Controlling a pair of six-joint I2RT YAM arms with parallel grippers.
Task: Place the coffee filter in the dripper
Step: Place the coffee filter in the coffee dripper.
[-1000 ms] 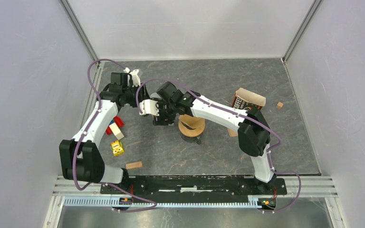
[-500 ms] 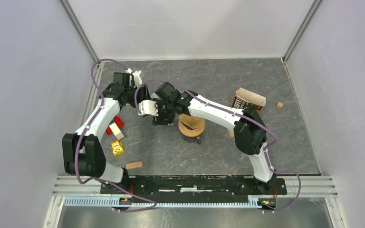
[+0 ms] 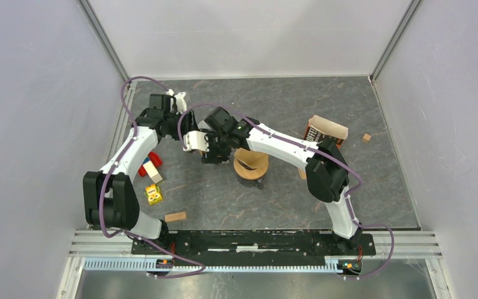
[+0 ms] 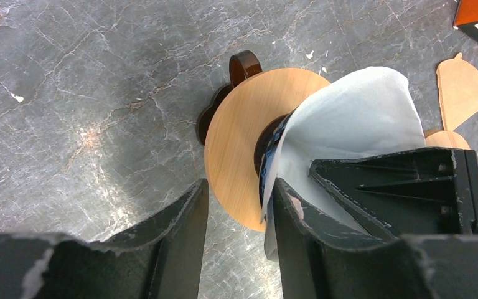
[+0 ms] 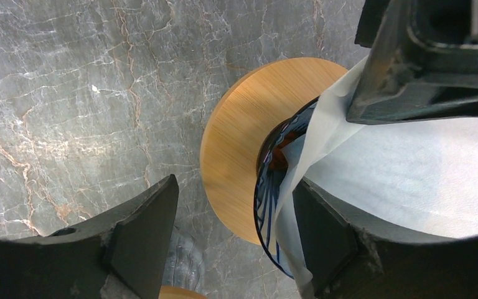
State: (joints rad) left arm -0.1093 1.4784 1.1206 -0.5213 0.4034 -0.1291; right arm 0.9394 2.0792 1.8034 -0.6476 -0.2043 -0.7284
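The dripper (image 3: 251,163) has a round wooden collar (image 4: 236,143) and a dark handle (image 4: 246,62), and it stands mid-table. Its blue-ribbed cone (image 5: 267,180) shows in the right wrist view. The white paper coffee filter (image 4: 355,118) hangs over the dripper's mouth, draped against one finger of each gripper (image 5: 411,162). My left gripper (image 3: 193,141) (image 4: 236,187) and right gripper (image 3: 215,151) (image 5: 236,184) meet right over the dripper. Both are open, with the collar, cone, table and filter's edge showing in their gaps. In the top view the arms hide the filter.
An orange-brown box (image 3: 327,131) stands right of the dripper, with a small wooden cube (image 3: 366,137) beyond it. Coloured blocks (image 3: 150,167), a yellow block (image 3: 154,195) and a wooden block (image 3: 175,217) lie at the left front. A brown cardboard cut-out (image 4: 462,90) lies near the dripper.
The left arm's elbow has shifted slightly back and right. Both grippers and the filter stay almost where they were over the dripper.
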